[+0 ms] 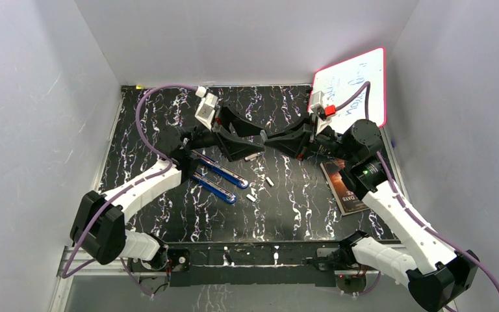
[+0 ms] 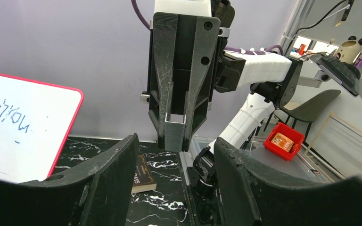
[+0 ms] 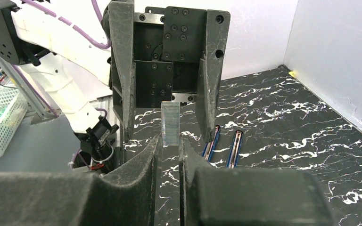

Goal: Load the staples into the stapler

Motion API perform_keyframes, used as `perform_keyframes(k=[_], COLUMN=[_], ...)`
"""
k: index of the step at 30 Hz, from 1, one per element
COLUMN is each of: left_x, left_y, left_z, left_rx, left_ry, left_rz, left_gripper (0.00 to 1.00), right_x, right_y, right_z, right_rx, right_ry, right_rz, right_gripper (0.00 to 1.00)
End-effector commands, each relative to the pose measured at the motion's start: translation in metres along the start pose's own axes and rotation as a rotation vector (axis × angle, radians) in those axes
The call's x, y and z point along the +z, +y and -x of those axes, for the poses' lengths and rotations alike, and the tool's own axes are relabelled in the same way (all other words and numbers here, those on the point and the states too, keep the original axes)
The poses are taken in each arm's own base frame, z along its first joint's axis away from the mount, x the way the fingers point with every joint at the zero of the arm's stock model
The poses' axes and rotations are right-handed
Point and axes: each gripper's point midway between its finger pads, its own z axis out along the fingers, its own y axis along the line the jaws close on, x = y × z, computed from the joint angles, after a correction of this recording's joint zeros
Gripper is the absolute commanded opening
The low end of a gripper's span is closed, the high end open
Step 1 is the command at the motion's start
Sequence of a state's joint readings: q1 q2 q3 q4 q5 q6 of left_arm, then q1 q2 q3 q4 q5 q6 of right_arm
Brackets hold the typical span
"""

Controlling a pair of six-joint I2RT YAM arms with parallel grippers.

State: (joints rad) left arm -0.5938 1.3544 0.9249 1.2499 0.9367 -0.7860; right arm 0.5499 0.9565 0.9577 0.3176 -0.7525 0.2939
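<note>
Mid-air handover, apparently: right gripper [image 3: 169, 141] clenches the staples [image 3: 171, 123] near the staplers [image 1: 219, 170]; left gripper [image 2: 175, 140], jaws released, must close on them.

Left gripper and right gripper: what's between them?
A staple strip, pinched in the right gripper and sticking out of its fingertips, in line with the open jaws of the left gripper. Nothing else sits there. Both wrist views show it.

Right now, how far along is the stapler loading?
Done: two blue staplers lie side by side, and one staple strip is up in the air. In hand: the right gripper is shut on that strip, holding it upright between the open fingers of the left gripper. Left: seat the strip in a stapler and close it; loose staple bits lie unused nearby.
</note>
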Motion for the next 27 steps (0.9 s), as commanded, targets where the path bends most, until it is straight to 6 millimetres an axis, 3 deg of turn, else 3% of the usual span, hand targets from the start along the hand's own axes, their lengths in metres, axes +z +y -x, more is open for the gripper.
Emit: perform_keyframes(k=[1,22,27], left_x=[0.009,0.011,0.011], left_y=[-0.031,-0.039,-0.040], left_z=[0.031,0.043,0.046], left_rx=[0.158,0.174,0.169], left_ry=[-0.080,-0.140,-0.148], left_rz=[-0.119,-0.122,-0.123], left_gripper=[0.57,0.53,0.46], right_x=[0.000,-0.002,-0.003], right_y=[0.013,0.014,0.014], right_z=[0.031,0.019,0.018], right_rx=[-0.070,-0.042,-0.040], right_ry=[-0.066,-0.032,-0.028], right_rz=[0.041,0.051,0.047], right_gripper=[0.03,0.03,0.03])
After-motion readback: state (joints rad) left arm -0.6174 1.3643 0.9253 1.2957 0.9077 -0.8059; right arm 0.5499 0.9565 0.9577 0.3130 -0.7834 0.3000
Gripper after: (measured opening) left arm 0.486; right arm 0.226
